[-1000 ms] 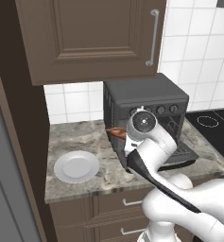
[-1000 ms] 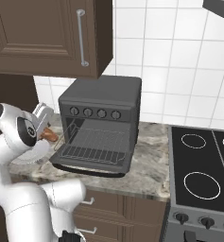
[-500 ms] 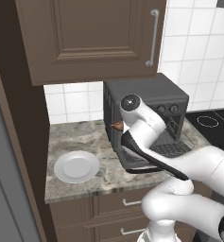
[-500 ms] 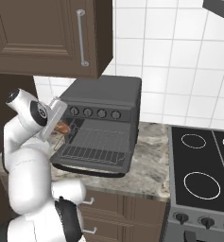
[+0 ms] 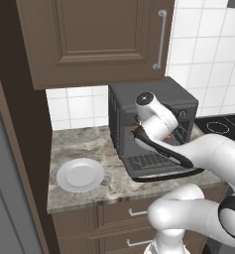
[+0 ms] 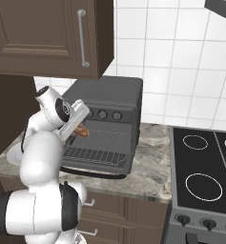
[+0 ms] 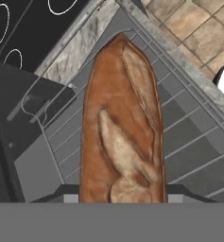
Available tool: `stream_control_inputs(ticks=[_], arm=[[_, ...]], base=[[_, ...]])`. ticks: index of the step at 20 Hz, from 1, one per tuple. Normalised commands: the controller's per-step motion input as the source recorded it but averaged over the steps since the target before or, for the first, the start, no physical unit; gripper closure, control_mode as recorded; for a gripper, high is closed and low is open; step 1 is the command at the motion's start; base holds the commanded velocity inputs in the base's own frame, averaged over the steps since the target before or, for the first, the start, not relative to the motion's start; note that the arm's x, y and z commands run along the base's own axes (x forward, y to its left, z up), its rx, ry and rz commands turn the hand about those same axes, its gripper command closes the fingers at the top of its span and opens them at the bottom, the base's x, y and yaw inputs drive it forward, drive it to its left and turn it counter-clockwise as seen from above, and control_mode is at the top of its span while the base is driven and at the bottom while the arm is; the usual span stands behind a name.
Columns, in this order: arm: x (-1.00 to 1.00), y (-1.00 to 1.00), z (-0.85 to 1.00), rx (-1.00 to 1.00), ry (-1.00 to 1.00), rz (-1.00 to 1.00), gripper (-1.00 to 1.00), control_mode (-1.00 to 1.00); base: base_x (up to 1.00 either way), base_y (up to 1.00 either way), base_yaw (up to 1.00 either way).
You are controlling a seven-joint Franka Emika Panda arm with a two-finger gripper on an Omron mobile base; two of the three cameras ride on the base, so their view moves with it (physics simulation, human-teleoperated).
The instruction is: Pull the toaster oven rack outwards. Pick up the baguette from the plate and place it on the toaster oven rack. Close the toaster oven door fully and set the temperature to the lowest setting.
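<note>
Our claw [image 6: 79, 127] is clamped on the baguette [image 7: 122, 127], which fills the middle of the hand view from the bottom band up toward the top centre, its pale slashes facing us. Behind it in that view we see the grey wires of the rack [image 7: 189, 127] and the flat door [image 7: 35, 170] at lower left, so the loaf hangs above the rack; we cannot tell whether it touches the wires.

From the right base view, the claw sits at left of centre, just in front of the oven [image 6: 109, 97], with the orange-brown tip of the baguette [image 6: 82, 131] poking out at the mouth of the cavity. The rack [image 6: 102, 143] lies drawn forward over the dropped door [image 6: 93, 164], which juts out level over the counter [image 6: 148, 171]. A row of knobs [image 6: 103, 114] runs above the opening.

From the left base view, the oven [image 5: 153, 99] stands at centre right, our arm crossing its front, and a sliver of baguette [image 5: 137, 130] shows beside the wrist at the opening. The door [image 5: 158, 171] hangs open below it with rack [image 5: 146, 159] wires showing above it. Well to the left, in the lower left of the frame, the plate [image 5: 80, 175] lies bare on the counter [image 5: 84, 144]. The stovetop [image 6: 205, 162] takes the right side of the right base view.
</note>
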Motion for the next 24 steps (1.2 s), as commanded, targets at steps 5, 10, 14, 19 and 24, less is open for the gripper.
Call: stream_control_inputs(ticks=[5,10,14,19,24], arm=[[0.2,-1.0,-0.21,0.03,0.09,0.11,1.0,-1.0],[0.07,-1.0,-0.19,0.05,0.08,0.16,1.0,-1.0],[-0.27,-1.0,-0.16,0.2,0.0,0.15,1.0,-1.0],[-0.38,-1.0,-0.21,0.2,0.0,0.15,1.0,-1.0],[0.0,-0.29,-0.28,0.02,0.01,0.28,1.0,-1.0]], base=[[0.0,0.0,0.0],[0.0,0.0,0.0],[0.0,0.0,0.0],[0.0,0.0,0.0],[0.0,0.0,0.0]])
